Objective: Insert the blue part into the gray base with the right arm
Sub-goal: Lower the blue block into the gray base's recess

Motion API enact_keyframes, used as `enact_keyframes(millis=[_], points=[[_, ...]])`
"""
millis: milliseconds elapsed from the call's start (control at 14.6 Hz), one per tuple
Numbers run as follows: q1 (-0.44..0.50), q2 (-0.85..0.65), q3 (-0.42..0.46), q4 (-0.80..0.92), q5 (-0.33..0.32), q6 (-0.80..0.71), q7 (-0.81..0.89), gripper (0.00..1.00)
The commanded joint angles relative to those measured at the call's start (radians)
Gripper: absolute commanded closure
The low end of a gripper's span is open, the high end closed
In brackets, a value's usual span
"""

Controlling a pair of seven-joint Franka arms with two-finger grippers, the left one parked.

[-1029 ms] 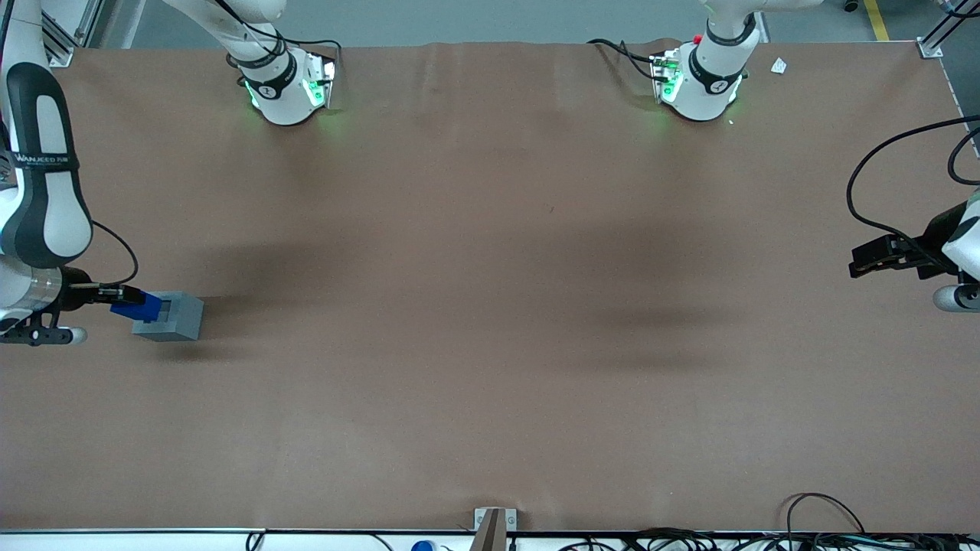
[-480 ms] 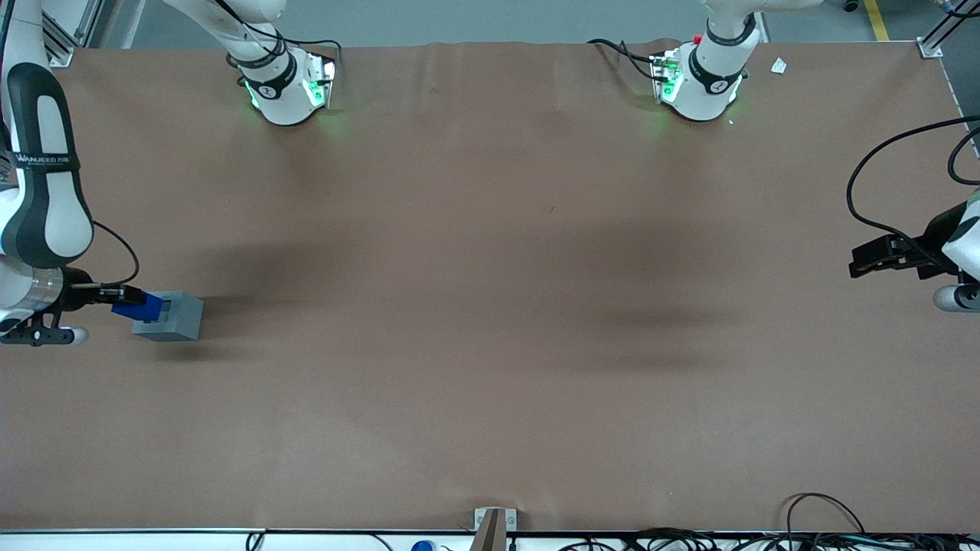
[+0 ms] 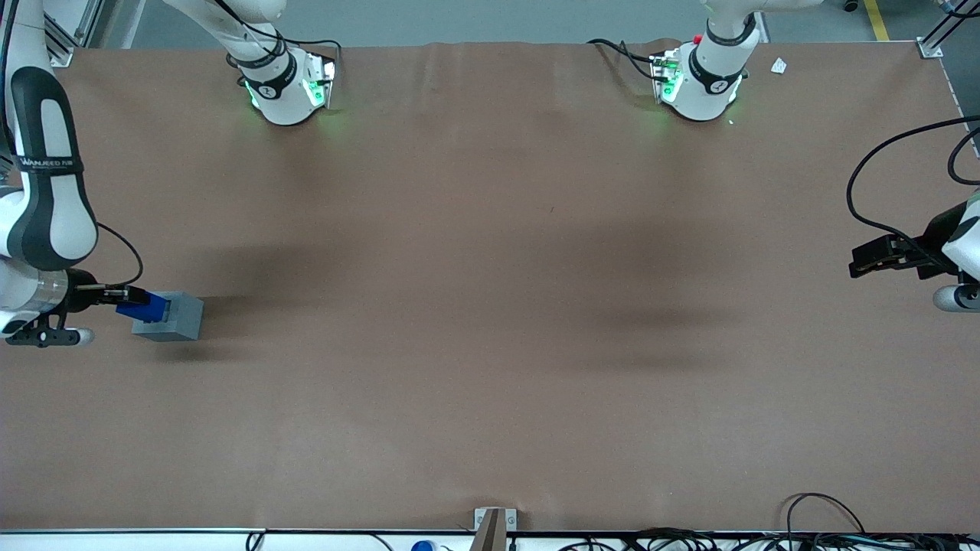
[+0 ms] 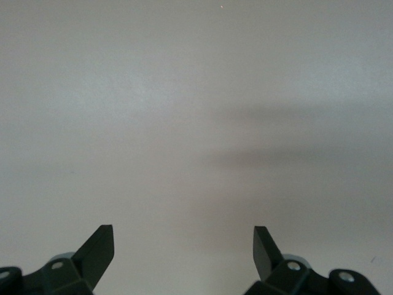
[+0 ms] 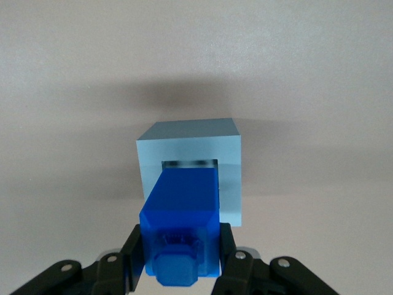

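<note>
While the brown desk around them lies bare, I see my claw clenched on the blue part, whose leading end sits in the square recess of the gray base at the working arm's end. Since a second ago, the part has pushed slightly deeper.

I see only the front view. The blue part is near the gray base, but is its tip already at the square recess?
Observer: Yes. In the right wrist view the blue part has its leading end at the recess of the gray base.
Operator: Does the gripper hold it?
Observer: Yes, the gripper has one finger on each side of the blue part.
Operator: Is it centred?
Observer: Roughly; gray rim shows on both sides of it.
</note>
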Motion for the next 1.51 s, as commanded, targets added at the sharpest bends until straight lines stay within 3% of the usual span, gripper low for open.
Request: enact_keyframes(millis=[0, 891, 960, 1029, 1097, 1440], points=[[-0.012, 0.009, 0.011, 0.002, 0.002, 0.012, -0.016, 0.82], [-0.009, 0.033, 0.013, 0.004, 0.002, 0.041, -0.016, 0.80], [-0.009, 0.038, 0.013, 0.004, 0.002, 0.044, -0.016, 0.70], [-0.009, 0.041, 0.013, 0.005, 0.002, 0.046, -0.016, 0.40], [-0.009, 0.043, 0.013, 0.005, 0.002, 0.046, -0.016, 0.02], [0.004, 0.039, 0.014, 0.011, 0.002, 0.029, -0.004, 0.00]])
